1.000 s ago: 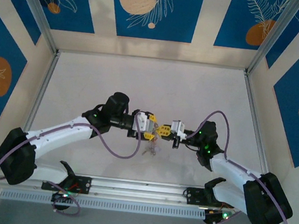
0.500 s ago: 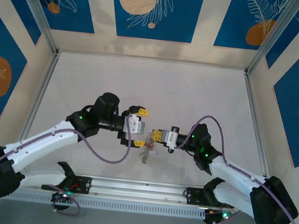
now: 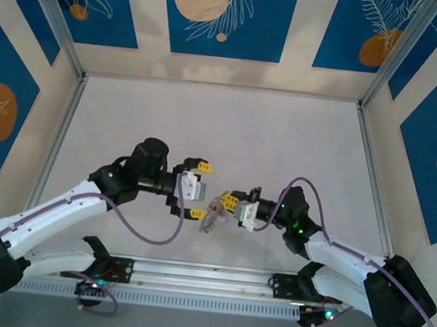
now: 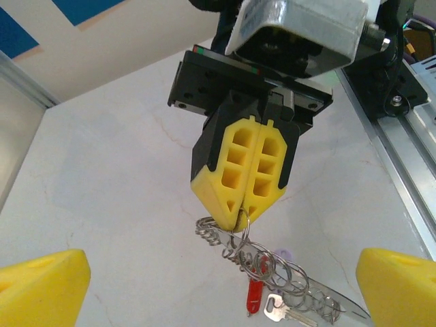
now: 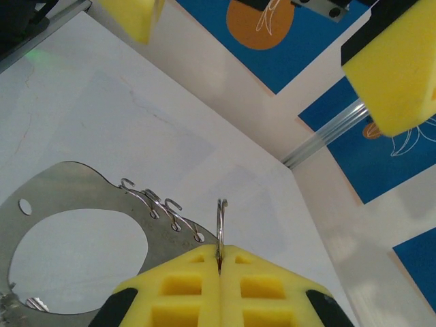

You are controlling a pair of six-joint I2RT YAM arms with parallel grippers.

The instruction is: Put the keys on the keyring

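Change: my left gripper (image 3: pixel 199 189) has let go and backed off toward the left edge, so I judge the handover done.
Left: wide open, empty.
Right: my right gripper (image 5: pixel 219 255) is clenched on the keyring (image 5: pixel 221 218).
Load: the keys (image 4: pixel 253 294) dangle beneath it, over the middle of the table.

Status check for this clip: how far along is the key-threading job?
Done: the right tool is shut on the keyring, with a red key and a silver key dangling below it. In hand: the left tool sits open opposite. Left: whether those keys are truly threaded cannot be told.
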